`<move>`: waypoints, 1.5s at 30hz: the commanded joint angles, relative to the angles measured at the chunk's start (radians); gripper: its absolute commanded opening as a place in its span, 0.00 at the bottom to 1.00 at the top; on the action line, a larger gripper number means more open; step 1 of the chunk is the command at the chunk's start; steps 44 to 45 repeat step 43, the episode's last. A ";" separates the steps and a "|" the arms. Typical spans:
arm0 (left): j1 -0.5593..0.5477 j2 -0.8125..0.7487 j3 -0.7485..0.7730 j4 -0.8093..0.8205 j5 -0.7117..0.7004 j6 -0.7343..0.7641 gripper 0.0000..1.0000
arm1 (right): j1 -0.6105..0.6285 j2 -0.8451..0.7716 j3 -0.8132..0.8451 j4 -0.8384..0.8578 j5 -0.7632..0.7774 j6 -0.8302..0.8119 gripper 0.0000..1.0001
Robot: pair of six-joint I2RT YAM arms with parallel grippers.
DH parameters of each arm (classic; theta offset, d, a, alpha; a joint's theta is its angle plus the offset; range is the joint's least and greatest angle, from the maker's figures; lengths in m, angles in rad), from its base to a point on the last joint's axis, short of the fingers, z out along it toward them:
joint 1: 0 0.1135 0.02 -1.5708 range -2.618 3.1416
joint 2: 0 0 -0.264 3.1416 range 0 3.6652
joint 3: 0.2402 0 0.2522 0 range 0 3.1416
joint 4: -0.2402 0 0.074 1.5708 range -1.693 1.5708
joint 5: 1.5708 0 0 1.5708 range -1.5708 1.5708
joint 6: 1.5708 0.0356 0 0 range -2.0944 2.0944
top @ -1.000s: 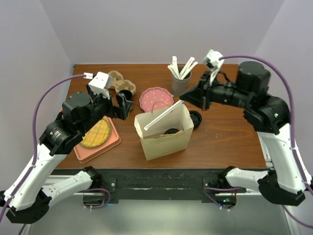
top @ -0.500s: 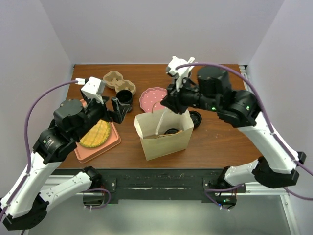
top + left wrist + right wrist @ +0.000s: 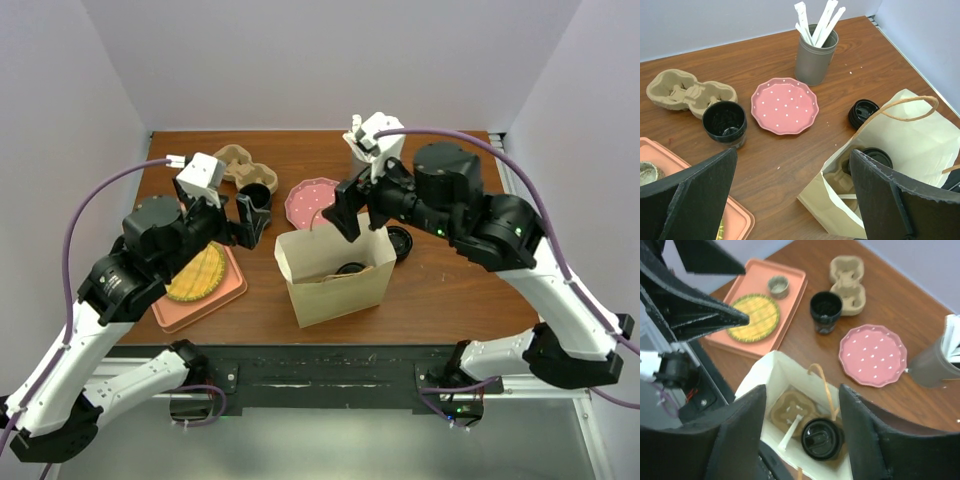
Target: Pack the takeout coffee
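Right end effector (image 3: 362, 215) spread, empty, over bag (image 3: 335, 285) at near middle of worktop (image 3: 460, 290). In bag: lidded coffee (image 3: 819, 438) in carrier (image 3: 787, 412), straw (image 3: 790, 432) alongside. Left end effector (image 3: 252, 222) spread wide, beside black cup (image 3: 724, 121).

You get bright, even overhead light in top view; soft shadows under bag (image 3: 340, 285) on surface (image 3: 460, 285). Your left wrist view sharp, faint sheen on wood. Your right wrist view softer: near fingers (image 3: 737, 440) blurred, dark, little detail.
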 commanded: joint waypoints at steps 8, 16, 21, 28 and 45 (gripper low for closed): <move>0.005 0.013 0.025 0.155 0.041 0.014 1.00 | 0.002 -0.084 -0.026 0.109 0.387 0.195 0.99; 0.005 -0.008 0.035 0.199 0.045 -0.018 1.00 | 0.002 -0.113 -0.050 -0.040 0.550 0.439 0.99; 0.005 -0.045 0.021 0.199 0.014 -0.014 1.00 | 0.002 -0.179 -0.149 -0.025 0.565 0.486 0.99; 0.007 -0.044 0.025 0.178 0.014 -0.041 1.00 | 0.002 -0.196 -0.160 0.000 0.565 0.470 0.99; 0.005 -0.042 0.028 0.204 0.008 -0.041 1.00 | 0.002 -0.184 -0.140 0.038 0.565 0.417 0.99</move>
